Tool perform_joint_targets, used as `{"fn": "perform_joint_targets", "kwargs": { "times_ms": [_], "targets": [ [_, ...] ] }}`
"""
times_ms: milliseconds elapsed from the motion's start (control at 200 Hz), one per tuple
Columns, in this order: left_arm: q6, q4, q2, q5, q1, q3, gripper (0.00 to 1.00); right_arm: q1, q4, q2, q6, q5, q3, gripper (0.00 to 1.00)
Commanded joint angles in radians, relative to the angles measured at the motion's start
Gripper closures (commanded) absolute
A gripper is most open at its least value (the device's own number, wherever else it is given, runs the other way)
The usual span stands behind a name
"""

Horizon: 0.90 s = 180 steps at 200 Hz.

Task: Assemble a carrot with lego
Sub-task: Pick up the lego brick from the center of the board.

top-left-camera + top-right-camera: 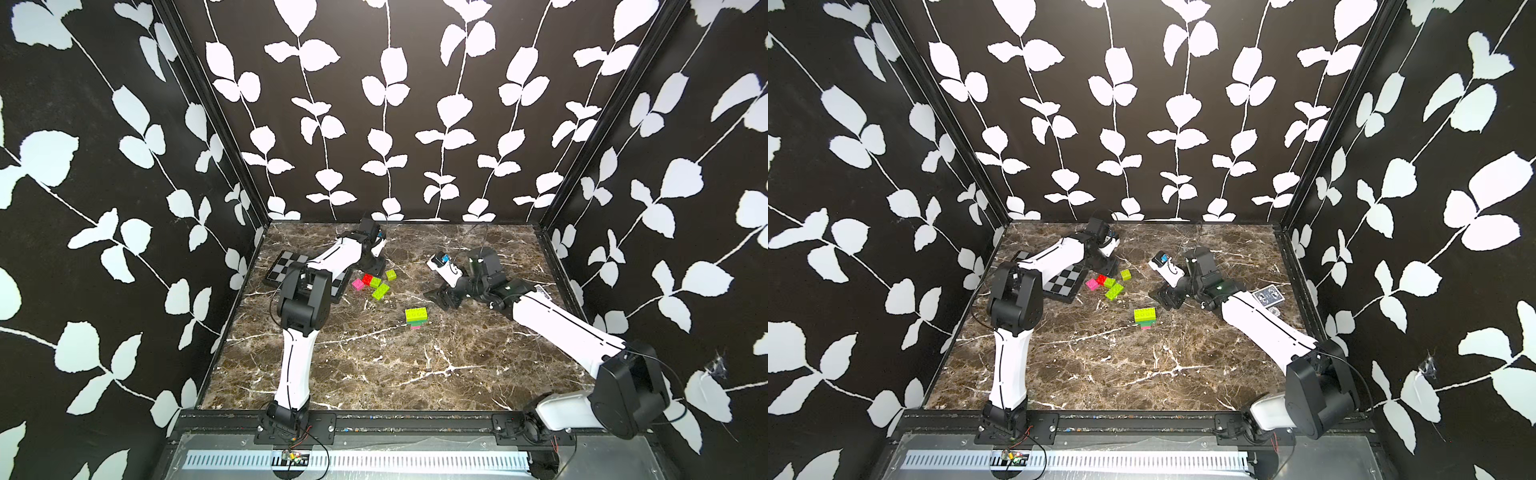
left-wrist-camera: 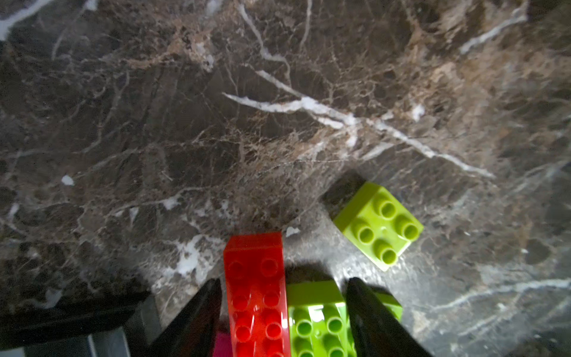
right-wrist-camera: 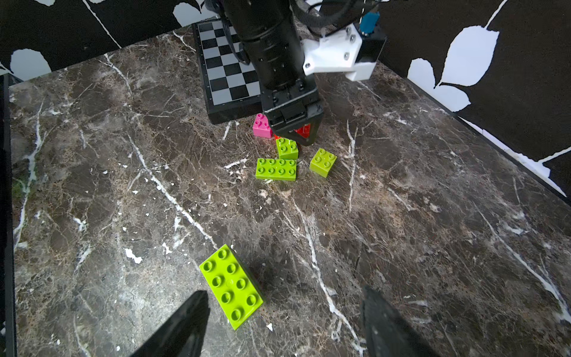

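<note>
Neon bricks on dark marble
Worktop [image 1: 374, 365]: brown marble, white veins. Walls [image 1: 374, 104]: blk w/ white leaf-vine print. Board [image 3: 228, 71]: blk/grey checks. Loose lego [image 3: 276, 169]: pink, red, lime. Carrot [image 1: 416, 316]: lime top, green mid, pink btm. Arms [image 1: 295, 365]: white + blk.

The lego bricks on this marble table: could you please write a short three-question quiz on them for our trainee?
1. True or false: the right gripper holds a brick.
2. Which brick sits nearest the checkered board? A) pink B) blue C) white
3. In the left wrist view, what colour is the long brick between the fingers of the left gripper, beside a green brick?
Key: 1 false, its jaws stand apart with nothing between them. 2 A, the pink brick. 3 red.
</note>
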Motion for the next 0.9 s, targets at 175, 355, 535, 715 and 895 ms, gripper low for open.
{"fn": "perform_joint_targets", "kwargs": {
  "times_ms": [175, 355, 535, 715, 895],
  "targets": [
    [0.038, -0.067, 0.011, -0.079, 0.005, 0.022, 0.41, -0.003, 0.034, 0.021, 0.05, -0.029, -0.031, 0.24],
    [0.047, -0.075, 0.012, -0.098, 0.006, 0.006, 0.44, -0.004, 0.032, 0.032, 0.068, -0.029, -0.032, 0.25],
    [0.05, -0.073, 0.019, -0.096, 0.007, 0.004, 0.5, -0.003, 0.027, 0.04, 0.079, -0.029, -0.033, 0.26],
    [0.053, -0.067, 0.023, -0.081, 0.009, 0.018, 0.63, -0.002, 0.025, 0.031, 0.103, 0.007, -0.039, 0.26],
    [0.065, -0.008, -0.058, -0.075, 0.007, 0.006, 0.76, -0.023, 0.11, -0.046, 0.223, 0.11, -0.115, 0.24]
  ]
}}
